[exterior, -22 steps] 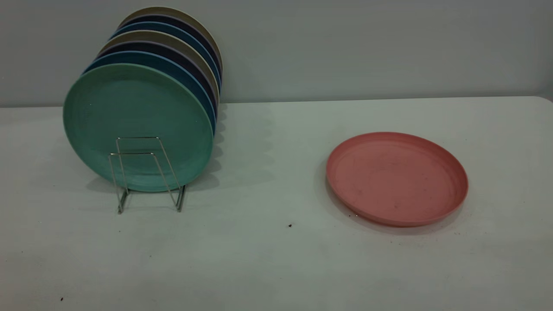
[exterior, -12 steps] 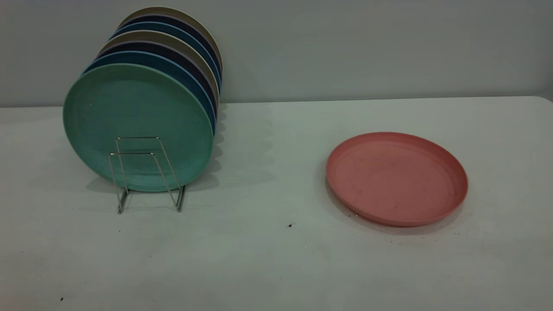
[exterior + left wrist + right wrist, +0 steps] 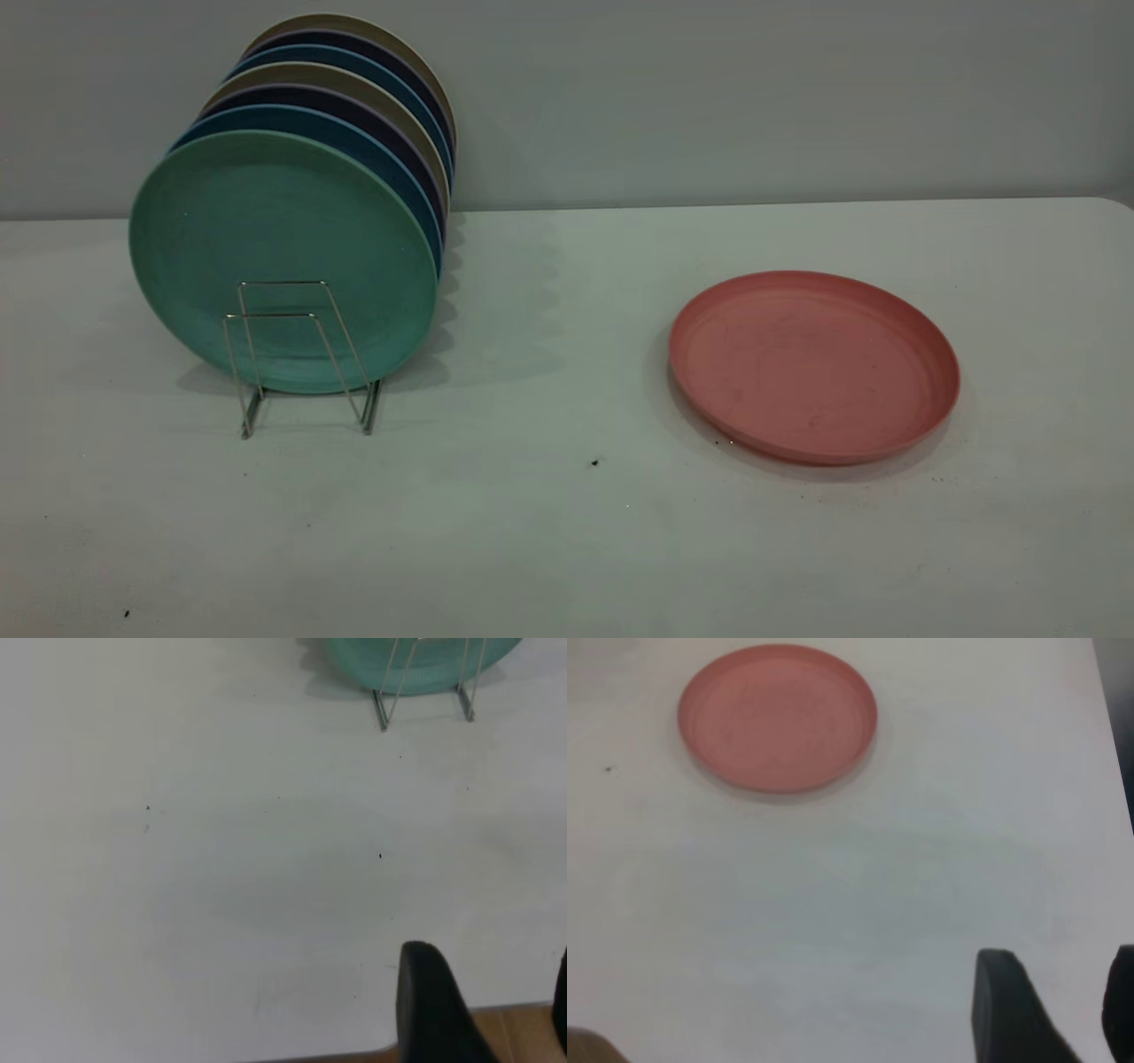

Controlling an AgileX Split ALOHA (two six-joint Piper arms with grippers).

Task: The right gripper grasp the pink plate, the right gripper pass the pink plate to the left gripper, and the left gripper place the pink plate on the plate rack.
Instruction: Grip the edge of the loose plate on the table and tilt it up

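Note:
The pink plate (image 3: pixel 813 368) lies flat on the white table, right of centre, and also shows in the right wrist view (image 3: pixel 778 718). The plate rack (image 3: pixel 370 412) stands at the left with several upright plates in it; a teal-green plate (image 3: pixel 266 230) is the frontmost. Neither arm shows in the exterior view. My right gripper (image 3: pixel 1059 997) is open and empty, well short of the pink plate, over bare table. My left gripper (image 3: pixel 492 992) is open and empty above the table's near edge, far from the rack's wire feet (image 3: pixel 381 709).
Behind the teal-green plate (image 3: pixel 425 660) stand blue, dark navy and beige plates (image 3: pixel 354 106). A grey wall runs behind the table (image 3: pixel 549 532). The table's edge and brown floor (image 3: pixel 523 1032) show by the left gripper. Small dark specks dot the tabletop.

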